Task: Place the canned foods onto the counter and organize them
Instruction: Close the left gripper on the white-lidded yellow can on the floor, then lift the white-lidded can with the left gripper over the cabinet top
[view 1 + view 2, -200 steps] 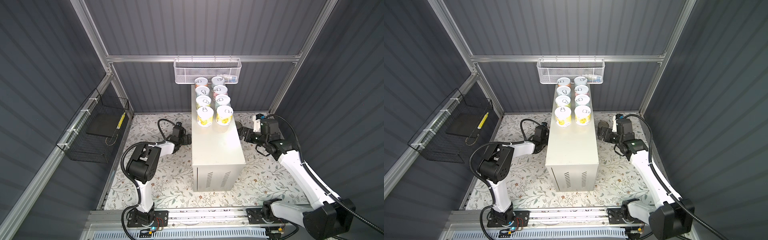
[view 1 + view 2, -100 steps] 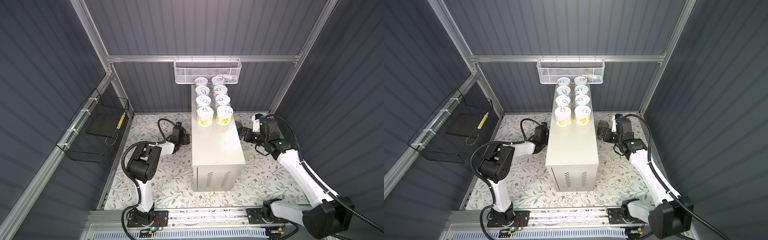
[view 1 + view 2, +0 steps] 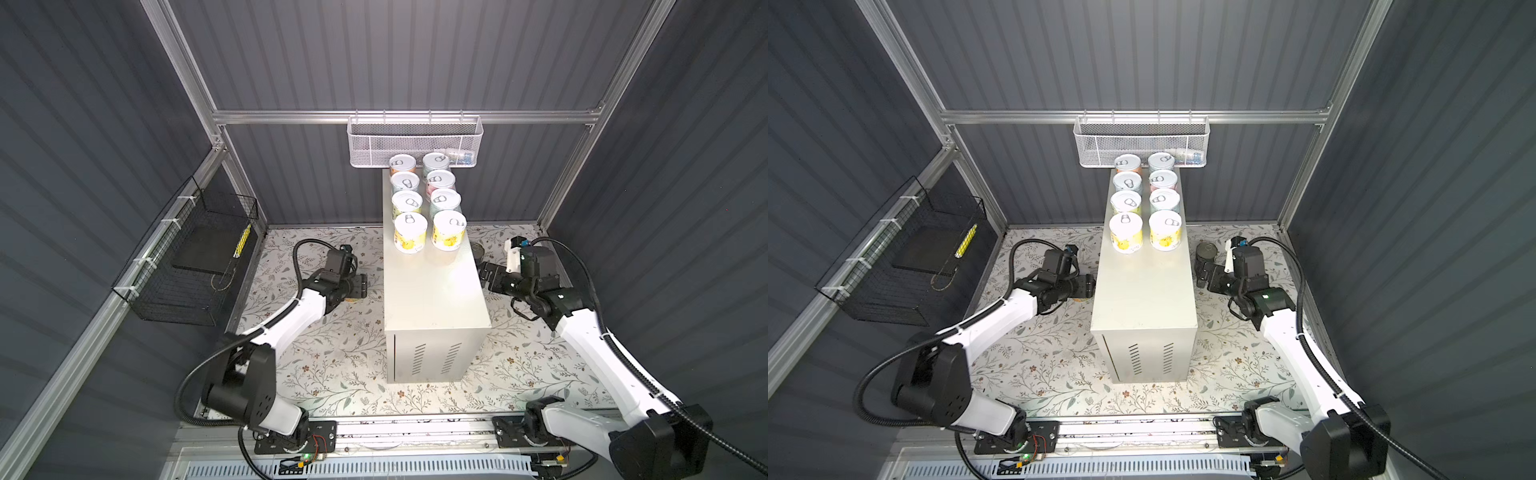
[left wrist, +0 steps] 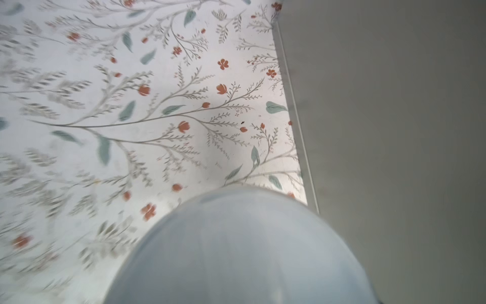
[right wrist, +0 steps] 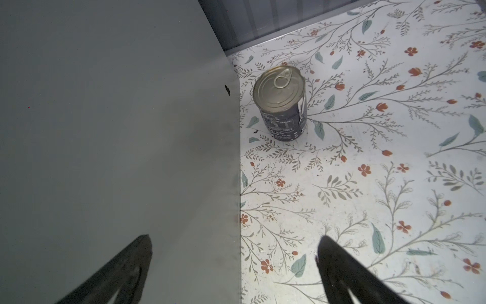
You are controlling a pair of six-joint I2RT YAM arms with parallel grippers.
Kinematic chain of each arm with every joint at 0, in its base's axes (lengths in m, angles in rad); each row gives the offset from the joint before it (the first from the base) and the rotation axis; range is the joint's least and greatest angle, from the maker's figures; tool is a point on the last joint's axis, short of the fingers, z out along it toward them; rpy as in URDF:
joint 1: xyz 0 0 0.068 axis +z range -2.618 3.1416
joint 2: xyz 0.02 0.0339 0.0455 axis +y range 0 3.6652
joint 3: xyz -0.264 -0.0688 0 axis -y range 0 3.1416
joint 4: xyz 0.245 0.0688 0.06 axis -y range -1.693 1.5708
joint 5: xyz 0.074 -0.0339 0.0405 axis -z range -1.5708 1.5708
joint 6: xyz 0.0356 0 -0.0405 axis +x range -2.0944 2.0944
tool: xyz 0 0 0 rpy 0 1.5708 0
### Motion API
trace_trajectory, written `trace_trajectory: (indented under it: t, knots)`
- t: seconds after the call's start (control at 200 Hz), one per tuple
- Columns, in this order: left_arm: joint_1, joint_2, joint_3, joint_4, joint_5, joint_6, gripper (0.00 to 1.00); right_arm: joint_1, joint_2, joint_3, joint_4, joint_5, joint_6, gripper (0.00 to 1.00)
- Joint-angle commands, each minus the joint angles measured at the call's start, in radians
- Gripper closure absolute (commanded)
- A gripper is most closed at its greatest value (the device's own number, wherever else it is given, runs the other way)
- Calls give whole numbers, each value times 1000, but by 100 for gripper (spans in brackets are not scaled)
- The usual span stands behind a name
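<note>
Several small cans (image 3: 410, 232) with silvery pull-tab lids stand in two rows at the far end of the counter (image 3: 432, 291), as both top views show. Left of the counter and low over the floor, my left gripper (image 3: 358, 286) is shut on a small can (image 4: 236, 250). That can's pale top fills the bottom middle of the left wrist view and hides the fingers. A taller dark-blue can (image 5: 281, 102) stands upright on the floor against the counter's right side (image 3: 1206, 251). Just short of it, my right gripper (image 5: 234, 238) is open and holds nothing.
A white mesh basket (image 3: 415, 141) hangs on the back rail above the far cans. A black wire basket (image 3: 187, 266) hangs on the left wall. The counter wall (image 4: 394, 131) is close beside the held can. The floor is a floral mat (image 3: 332, 353).
My left gripper has closed on the small can beside the counter. My right gripper has stayed open and hardly moved.
</note>
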Motion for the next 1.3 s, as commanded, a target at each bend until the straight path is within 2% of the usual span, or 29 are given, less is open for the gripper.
trace_trajectory:
  t: [0.0,0.12,0.245,0.565,0.64,0.755,0.861,1.151,1.296]
  knots:
    - [-1,-110,135,-222,-9,47,100,-4,-44,-24,38,17,-7,1]
    - [-1,-171,289,-408,-11,76,100,-5,-53,-35,42,17,-12,1]
    - [-2,-147,508,-601,46,113,100,-4,-55,-46,57,19,-15,1]
    - [-17,-81,922,-823,121,171,100,-4,-32,-43,66,-9,-11,1]
    - [-58,-57,1027,-874,124,177,100,-4,-34,-40,61,-4,-16,1]
    - [-188,-35,1139,-900,75,162,100,-4,-44,-37,55,2,-20,1]
    - [-230,-28,1150,-870,124,139,100,-4,-52,-30,50,5,-20,1]
    - [-344,-60,1034,-724,99,143,100,-4,-60,-26,43,8,-18,1]
    - [-380,-37,1002,-706,66,146,100,-4,-61,-24,46,9,-19,1]
